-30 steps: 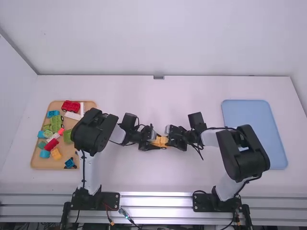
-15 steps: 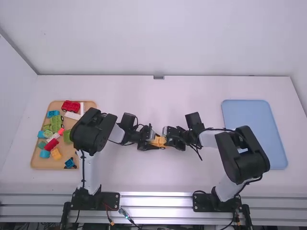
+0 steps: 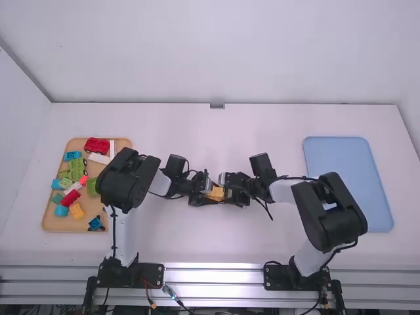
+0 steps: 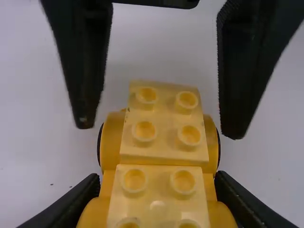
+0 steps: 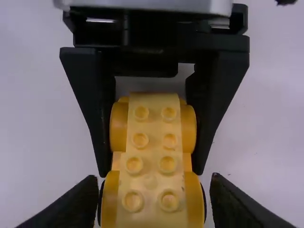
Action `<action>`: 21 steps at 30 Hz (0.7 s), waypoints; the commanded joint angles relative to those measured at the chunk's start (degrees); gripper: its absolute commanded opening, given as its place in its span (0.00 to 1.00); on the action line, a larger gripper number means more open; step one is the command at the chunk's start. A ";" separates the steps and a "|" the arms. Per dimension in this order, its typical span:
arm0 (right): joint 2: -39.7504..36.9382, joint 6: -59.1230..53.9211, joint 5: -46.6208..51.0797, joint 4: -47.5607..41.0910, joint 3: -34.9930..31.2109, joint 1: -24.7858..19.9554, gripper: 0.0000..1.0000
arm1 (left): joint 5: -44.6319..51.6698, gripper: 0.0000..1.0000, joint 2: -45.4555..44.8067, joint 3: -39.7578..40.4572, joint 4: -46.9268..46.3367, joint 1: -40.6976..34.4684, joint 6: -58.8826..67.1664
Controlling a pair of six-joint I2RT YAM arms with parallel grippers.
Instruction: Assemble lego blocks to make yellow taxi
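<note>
Evidently a regrip is in hand: mid-frame in the high view, the left gripper (image 5: pixel 151 172) clamps the yellow wheeled taxi base (image 3: pixel 215 193); the right gripper (image 4: pixel 159 128), fingers apart astride it, should close squarely next.

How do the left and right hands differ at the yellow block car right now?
The left hand is shut on the yellow block car; the right hand is open, a gap on each side. The left hand comes in from the high view's left, the right hand from its right. Both are black, two-fingered hands.
</note>
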 commanded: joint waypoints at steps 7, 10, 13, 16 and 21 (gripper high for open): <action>-6.14 -0.02 -11.32 -0.17 -0.55 -3.19 0.77 | -1.53 0.40 1.03 0.00 -1.07 -0.42 -1.07; -8.07 0.00 -11.87 -0.37 -0.59 -4.37 0.12 | -1.42 0.40 1.03 0.00 -1.07 -0.42 -1.07; -7.78 0.37 -9.29 -1.25 -0.72 -4.35 0.00 | -1.40 0.39 1.03 0.00 -1.05 -0.42 -1.07; -5.25 0.37 -5.57 -1.40 -0.63 -3.10 0.00 | -1.38 0.39 1.03 0.02 -1.05 -0.44 -1.09; -0.94 1.31 -4.83 -0.68 -0.17 -2.64 0.00 | -1.38 0.38 1.03 0.00 -1.07 -0.42 -1.09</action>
